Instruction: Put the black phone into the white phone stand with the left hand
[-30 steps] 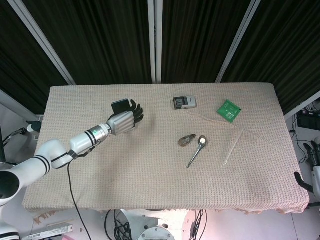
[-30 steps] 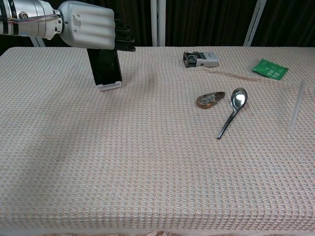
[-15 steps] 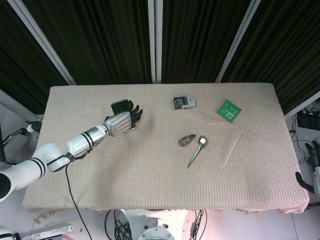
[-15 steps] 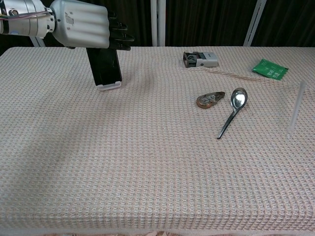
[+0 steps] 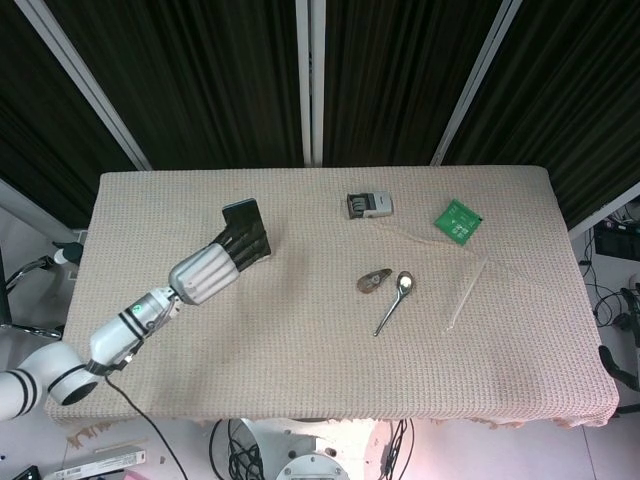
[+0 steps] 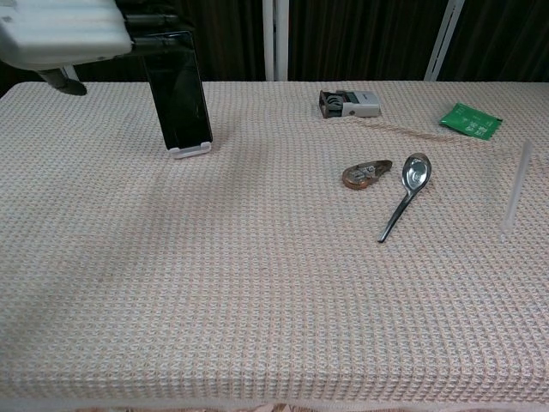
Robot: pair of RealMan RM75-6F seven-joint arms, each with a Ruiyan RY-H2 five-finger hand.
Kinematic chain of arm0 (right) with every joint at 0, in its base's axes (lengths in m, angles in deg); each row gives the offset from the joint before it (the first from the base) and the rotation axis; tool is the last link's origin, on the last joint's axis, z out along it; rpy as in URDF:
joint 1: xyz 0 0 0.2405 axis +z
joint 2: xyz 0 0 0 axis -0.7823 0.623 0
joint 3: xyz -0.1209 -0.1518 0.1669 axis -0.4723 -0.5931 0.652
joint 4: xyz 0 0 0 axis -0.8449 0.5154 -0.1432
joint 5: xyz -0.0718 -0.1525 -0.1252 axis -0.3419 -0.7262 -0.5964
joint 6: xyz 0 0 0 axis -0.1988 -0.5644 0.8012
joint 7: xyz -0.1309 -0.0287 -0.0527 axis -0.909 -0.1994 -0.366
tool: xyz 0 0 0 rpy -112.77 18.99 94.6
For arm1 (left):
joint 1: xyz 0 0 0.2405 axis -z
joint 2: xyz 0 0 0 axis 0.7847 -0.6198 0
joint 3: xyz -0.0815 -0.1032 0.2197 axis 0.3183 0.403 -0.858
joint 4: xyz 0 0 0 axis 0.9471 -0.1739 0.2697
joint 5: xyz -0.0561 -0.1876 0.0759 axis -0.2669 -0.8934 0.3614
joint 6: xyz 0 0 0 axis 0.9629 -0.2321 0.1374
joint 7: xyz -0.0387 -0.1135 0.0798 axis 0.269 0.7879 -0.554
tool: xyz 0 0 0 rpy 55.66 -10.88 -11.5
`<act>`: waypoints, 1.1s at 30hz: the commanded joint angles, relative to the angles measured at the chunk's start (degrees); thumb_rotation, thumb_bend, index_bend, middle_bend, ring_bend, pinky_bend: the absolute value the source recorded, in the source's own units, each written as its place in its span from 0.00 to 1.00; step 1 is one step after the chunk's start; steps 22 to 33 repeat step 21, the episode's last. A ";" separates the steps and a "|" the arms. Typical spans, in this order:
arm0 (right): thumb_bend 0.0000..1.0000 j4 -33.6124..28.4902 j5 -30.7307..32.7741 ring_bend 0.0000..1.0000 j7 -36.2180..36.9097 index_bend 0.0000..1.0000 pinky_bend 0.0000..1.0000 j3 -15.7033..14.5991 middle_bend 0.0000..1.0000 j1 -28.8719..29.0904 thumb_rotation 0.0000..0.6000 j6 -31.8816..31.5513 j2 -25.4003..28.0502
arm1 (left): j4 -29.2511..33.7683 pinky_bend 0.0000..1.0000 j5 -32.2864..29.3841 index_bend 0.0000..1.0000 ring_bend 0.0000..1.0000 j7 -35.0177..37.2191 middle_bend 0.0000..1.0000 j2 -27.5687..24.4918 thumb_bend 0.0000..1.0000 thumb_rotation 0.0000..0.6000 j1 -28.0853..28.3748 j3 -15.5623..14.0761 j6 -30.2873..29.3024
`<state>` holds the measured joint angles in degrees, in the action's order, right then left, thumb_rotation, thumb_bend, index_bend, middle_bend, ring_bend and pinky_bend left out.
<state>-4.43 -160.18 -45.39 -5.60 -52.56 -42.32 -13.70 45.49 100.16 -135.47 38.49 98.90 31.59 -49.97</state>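
Note:
The black phone [image 5: 247,226] [image 6: 178,93] stands tilted back in the white phone stand [image 6: 190,151] at the back left of the table. My left hand [image 5: 207,273] [image 6: 62,34] hovers just to the near left of the phone, fingers [image 6: 151,16] stretched out by its top edge and holding nothing. In the head view the fingers overlap the phone's lower part, hiding the stand. Of my right hand [image 5: 634,300] only a sliver shows at the right frame edge, off the table.
A grey stamp-like device [image 5: 369,205] [image 6: 350,103] and a green packet [image 5: 458,220] [image 6: 469,120] lie at the back. A small brown tape dispenser [image 6: 366,174], a metal spoon [image 6: 405,196] and a clear tube [image 6: 515,184] sit right of centre.
My left hand has let go of the phone and drawn back toward the near left, rising in the chest view. The phone stays standing in the stand.

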 commanded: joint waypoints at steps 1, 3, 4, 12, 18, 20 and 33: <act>0.22 1.94 -1.69 0.00 1.19 0.00 0.00 -0.18 0.00 0.04 1.00 -1.33 -1.19 | 10.82 0.21 -6.03 0.00 0.04 5.94 0.03 -4.52 0.01 0.80 -14.58 -2.75 -14.71; 0.21 3.01 -2.58 0.00 1.23 0.00 0.00 -0.40 0.00 0.12 1.00 -1.85 -1.98 | 12.09 0.21 -7.72 0.00 0.04 10.37 0.04 -4.29 0.01 0.51 -19.62 -3.56 -19.89; 0.21 3.81 -3.27 0.00 1.09 0.00 0.00 -0.64 0.00 0.23 1.00 -2.08 -2.58 | 12.55 0.21 -8.76 0.00 0.04 13.96 0.04 -3.98 0.01 0.40 -22.76 -4.19 -22.68; 0.21 5.17 -5.34 0.00 0.34 0.00 0.00 -2.25 0.00 1.07 1.00 -0.64 -4.62 | 5.53 0.21 -7.61 0.00 0.04 31.28 0.02 -1.87 0.01 0.13 -35.22 -7.64 -32.18; 0.21 3.56 -5.73 0.00 -1.04 0.00 0.00 -2.51 0.00 1.85 1.00 0.55 -3.98 | 1.32 0.21 -6.60 0.00 0.04 37.60 0.02 -2.20 0.01 0.13 -37.49 -8.11 -30.76; 0.21 2.46 -5.70 0.00 -2.20 0.00 0.00 -2.42 0.00 2.05 1.00 0.75 -3.51 | 1.05 0.21 -6.44 0.00 0.04 38.91 0.02 -2.51 0.01 0.13 -37.69 -8.05 -29.62; 0.21 1.72 -5.68 0.00 -2.92 0.00 0.00 -2.39 0.00 2.20 1.00 0.96 -3.18 | 0.74 0.21 -6.41 0.00 0.04 39.04 0.02 -2.56 0.01 0.13 -37.76 -7.91 -29.06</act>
